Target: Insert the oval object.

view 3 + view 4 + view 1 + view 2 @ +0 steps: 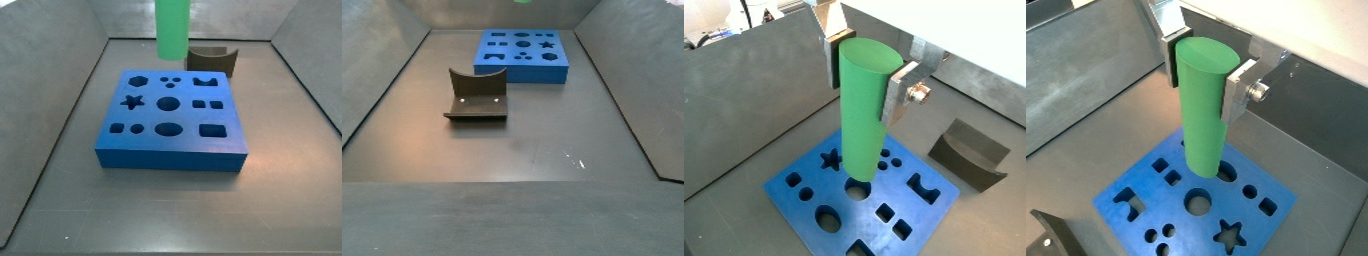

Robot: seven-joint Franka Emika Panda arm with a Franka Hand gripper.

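The gripper pinches the peg near its top, silver fingers pressed to its two sides; both wrist views show this. The peg hangs upright above the block, its lower end over the holes near the block's middle; whether it touches the top face cannot be told. In a side view the peg is cut off by the frame's upper edge, gripper out of sight, its lower end at 12 o'clock from the block. In the other side view only a sliver of green shows at the upper edge, above the block.

The curved piece stands just beside the block, at 1 o'clock from it. From the opposite side it lies at 7 o'clock from the block, with bare floor all around. The walls leave open floor on each side of the block.
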